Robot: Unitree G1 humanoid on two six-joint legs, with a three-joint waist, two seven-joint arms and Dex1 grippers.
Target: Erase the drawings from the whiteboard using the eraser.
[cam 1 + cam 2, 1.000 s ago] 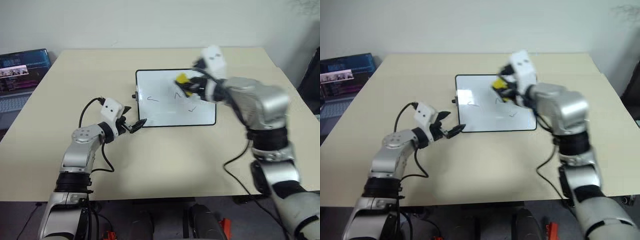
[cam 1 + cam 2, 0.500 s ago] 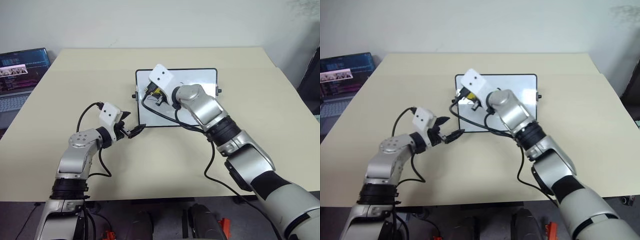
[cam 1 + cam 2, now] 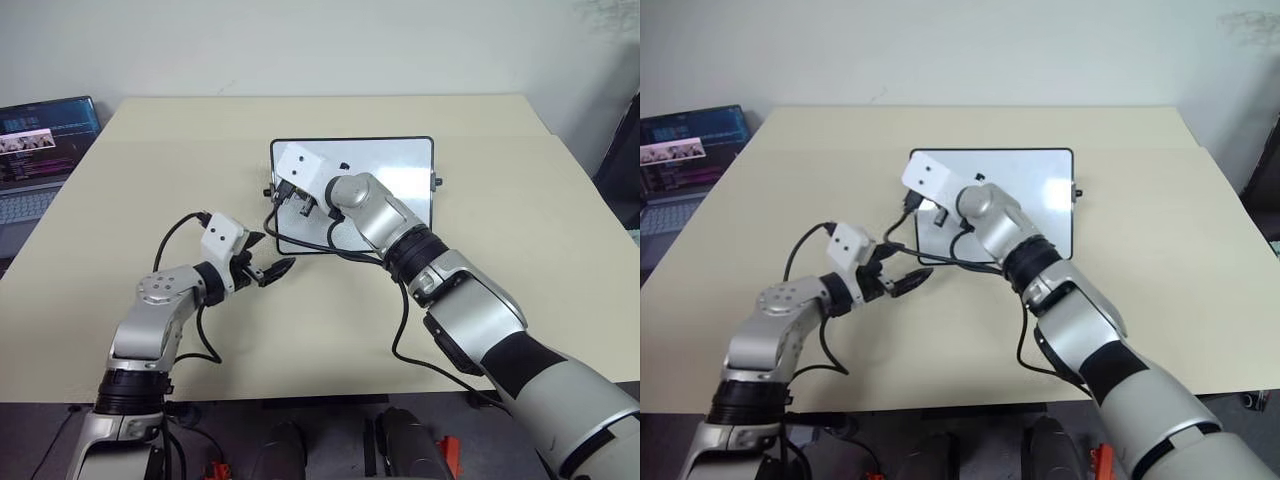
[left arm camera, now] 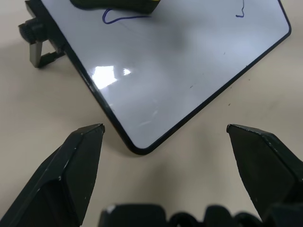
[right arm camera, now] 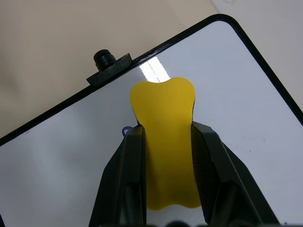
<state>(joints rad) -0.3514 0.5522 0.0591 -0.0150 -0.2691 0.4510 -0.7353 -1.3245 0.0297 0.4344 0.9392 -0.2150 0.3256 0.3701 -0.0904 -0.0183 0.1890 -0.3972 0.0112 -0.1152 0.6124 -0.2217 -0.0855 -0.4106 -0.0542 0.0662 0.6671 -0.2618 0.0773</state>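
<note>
The whiteboard lies flat on the table, with the yellow eraser pressed onto its left part. My right gripper is shut on the eraser, one black finger on each side. The same gripper reaches in from the right across the board. Of the drawings, a thin blue squiggle lies right beside the eraser's dark underside, and another small mark sits further along. My left gripper stands open and empty just off the board's near left corner.
An open laptop stands at the far left edge of the table. A black knob juts from the board's left side, and another from its right. Black cables hang from both wrists over the beige tabletop.
My right arm has swung from the board's middle right to its left part and come down onto it with the eraser. The left gripper has drawn back slightly from the corner.
</note>
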